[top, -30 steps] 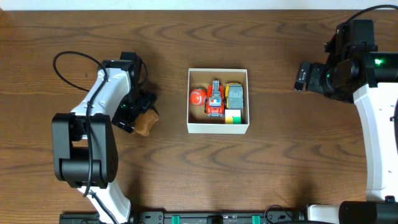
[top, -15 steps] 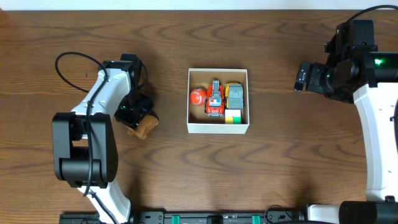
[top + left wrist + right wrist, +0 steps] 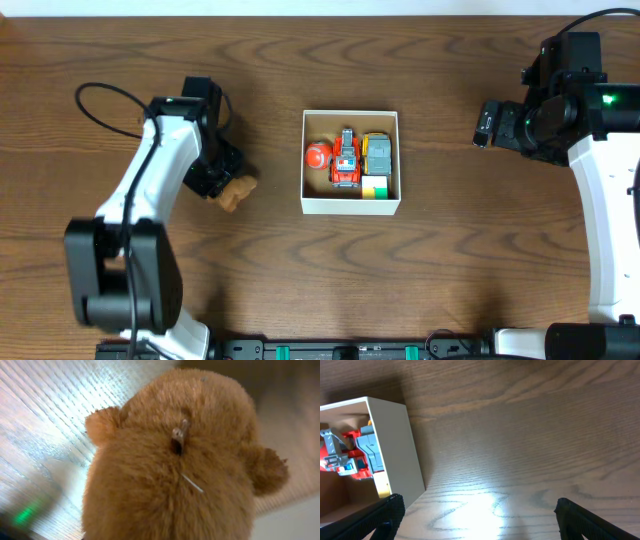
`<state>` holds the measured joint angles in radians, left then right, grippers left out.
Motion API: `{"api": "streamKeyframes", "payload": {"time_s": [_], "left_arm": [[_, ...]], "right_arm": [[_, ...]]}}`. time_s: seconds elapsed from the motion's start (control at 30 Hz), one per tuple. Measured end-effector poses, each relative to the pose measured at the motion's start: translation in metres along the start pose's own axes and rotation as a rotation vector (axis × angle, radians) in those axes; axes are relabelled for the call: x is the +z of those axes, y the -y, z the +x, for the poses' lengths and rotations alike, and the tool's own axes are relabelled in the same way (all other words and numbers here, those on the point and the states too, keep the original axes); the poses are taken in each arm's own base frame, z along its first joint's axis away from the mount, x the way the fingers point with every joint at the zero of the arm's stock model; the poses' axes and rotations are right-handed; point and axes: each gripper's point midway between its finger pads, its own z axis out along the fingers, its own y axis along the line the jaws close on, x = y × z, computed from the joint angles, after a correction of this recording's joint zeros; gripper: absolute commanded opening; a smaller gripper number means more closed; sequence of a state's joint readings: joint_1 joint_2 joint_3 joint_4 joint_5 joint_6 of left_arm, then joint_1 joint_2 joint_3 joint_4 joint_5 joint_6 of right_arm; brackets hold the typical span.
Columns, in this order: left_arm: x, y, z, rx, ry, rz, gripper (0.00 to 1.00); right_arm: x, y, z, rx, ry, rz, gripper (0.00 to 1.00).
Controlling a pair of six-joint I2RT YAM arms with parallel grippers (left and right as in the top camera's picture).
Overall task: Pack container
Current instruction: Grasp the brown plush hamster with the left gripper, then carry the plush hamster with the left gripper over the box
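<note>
The overhead view is evenly and brightly lit from above, and the wood grain of the table (image 3: 450, 270) is rendered sharply. Only soft, short shadows are cast beside the box (image 3: 350, 207) and under the arms. The lower part of the left arm (image 3: 120, 285), at lower left, is smeared by blur. A small green light (image 3: 607, 98) is seen at upper right.

In the left wrist view the plush toy (image 3: 175, 475) is shown very close and slightly soft. The upper left is washed out by glare, and a blurred green glow (image 3: 22, 515) lies at lower left.

In the right wrist view a bright patch of glare is reflected at lower centre. The fingers (image 3: 375, 520) in the lower corners are left dark and out of focus.
</note>
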<state>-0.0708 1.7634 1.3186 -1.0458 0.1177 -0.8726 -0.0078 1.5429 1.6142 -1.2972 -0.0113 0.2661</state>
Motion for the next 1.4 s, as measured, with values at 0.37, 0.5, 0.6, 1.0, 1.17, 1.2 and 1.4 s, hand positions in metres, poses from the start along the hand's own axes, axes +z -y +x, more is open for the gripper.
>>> {"api": "streamKeyframes", "payload": {"time_s": [0.37, 0.5, 0.6, 1.0, 1.17, 1.2, 1.4], "left_arm": [[-0.079, 0.054, 0.048, 0.764, 0.252, 0.247, 0.06], [-0.095, 0.066, 0.09, 1.316, 0.347, 0.251, 0.06], [-0.102, 0.077, 0.106, 1.639, 0.441, 0.227, 0.06], [-0.123, 0.13, 0.123, 2.302, 0.841, 0.025, 0.06], [-0.092, 0.133, 0.124, 2.387, 0.742, -0.03, 0.06], [-0.084, 0.134, 0.125, 2.408, 0.717, -0.04, 0.06], [-0.051, 0.138, 0.141, 2.484, 0.616, -0.058, 0.06]], "right_arm": [[0.0, 0.0, 0.0, 0.0, 0.0, 0.0, 0.99], [0.0, 0.0, 0.0, 0.0, -0.001, 0.0, 0.99], [0.0, 0.0, 0.0, 0.0, -0.002, 0.001, 0.99], [0.0, 0.0, 0.001, 0.0, -0.004, 0.001, 0.99], [0.0, 0.0, 0.001, 0.0, -0.004, 0.001, 0.99], [0.0, 0.0, 0.001, 0.0, -0.004, 0.001, 0.99], [0.0, 0.0, 0.001, 0.0, -0.004, 0.001, 0.99]]}}
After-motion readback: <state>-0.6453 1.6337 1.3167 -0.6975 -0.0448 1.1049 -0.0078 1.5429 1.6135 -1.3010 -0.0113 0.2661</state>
